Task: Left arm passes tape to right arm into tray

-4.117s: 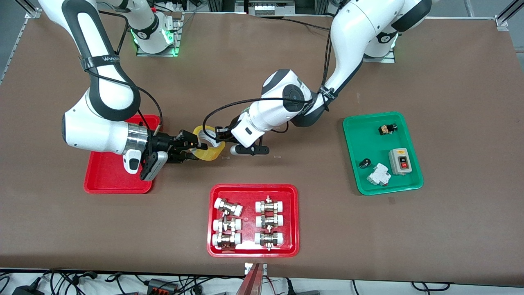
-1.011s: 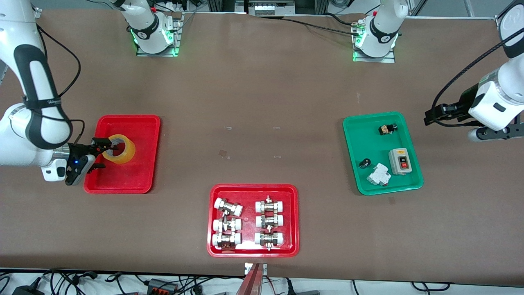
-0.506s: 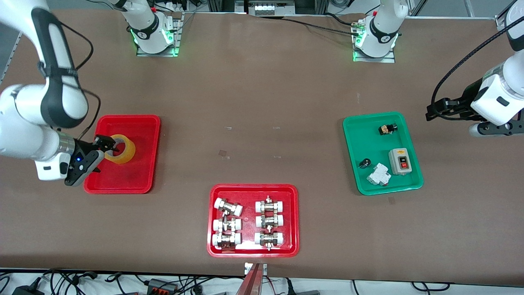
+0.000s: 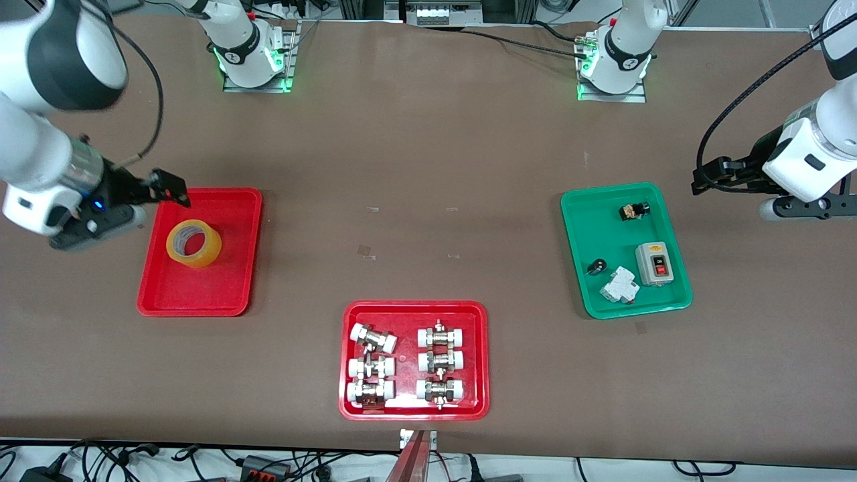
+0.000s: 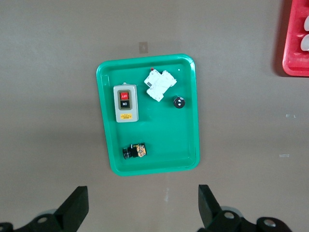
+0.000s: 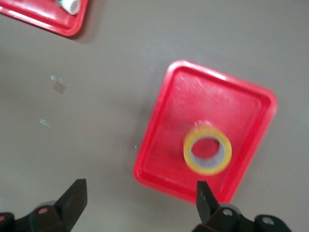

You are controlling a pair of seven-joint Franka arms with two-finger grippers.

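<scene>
Front view: translucent yellow tape roll lies flat in plain red tray; my right gripper over tray's corner, spread wide, empty; left gripper likewise, beside green tray.

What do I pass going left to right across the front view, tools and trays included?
Right arm's tool, open, over the table at the plain red tray's corner → tape lying in the plain red tray → red tray of fittings → green tray → left arm's tool, open, waiting.
</scene>
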